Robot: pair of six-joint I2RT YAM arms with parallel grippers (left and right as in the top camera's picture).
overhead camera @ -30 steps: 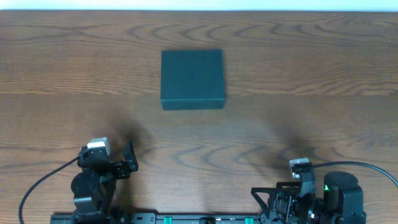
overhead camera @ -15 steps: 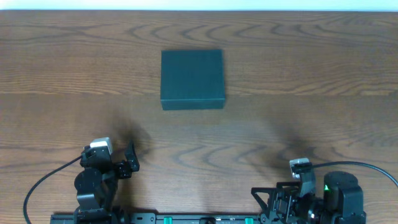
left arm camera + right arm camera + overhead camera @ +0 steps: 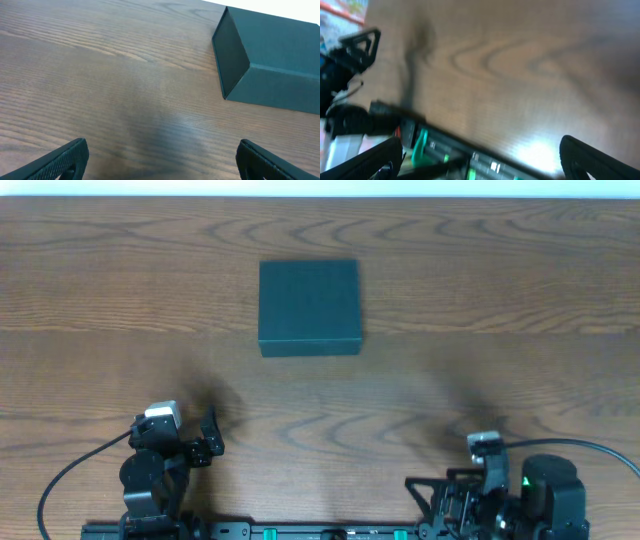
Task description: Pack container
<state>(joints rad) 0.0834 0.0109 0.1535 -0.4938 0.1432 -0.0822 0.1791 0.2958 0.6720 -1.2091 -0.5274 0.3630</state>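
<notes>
The container [image 3: 309,306] is a dark green square box with its lid shut, lying on the wooden table at the upper middle. It also shows in the left wrist view [image 3: 272,70] at the upper right, well ahead of the fingers. My left gripper [image 3: 207,437] is open and empty near the front left edge; its fingertips [image 3: 160,160] frame bare wood. My right gripper [image 3: 455,492] is open and empty at the front right edge; its blurred wrist view [image 3: 482,157] looks along the table's front rail.
A black rail with green clamps [image 3: 320,531] runs along the table's front edge. It shows blurred in the right wrist view [image 3: 435,147], with the left arm [image 3: 345,65] at the far left. Black cables curl beside both arm bases.
The left arm has shifted slightly to the right. The right arm has barely moved, though its wrist view is motion-blurred. The container is unmoved.
</notes>
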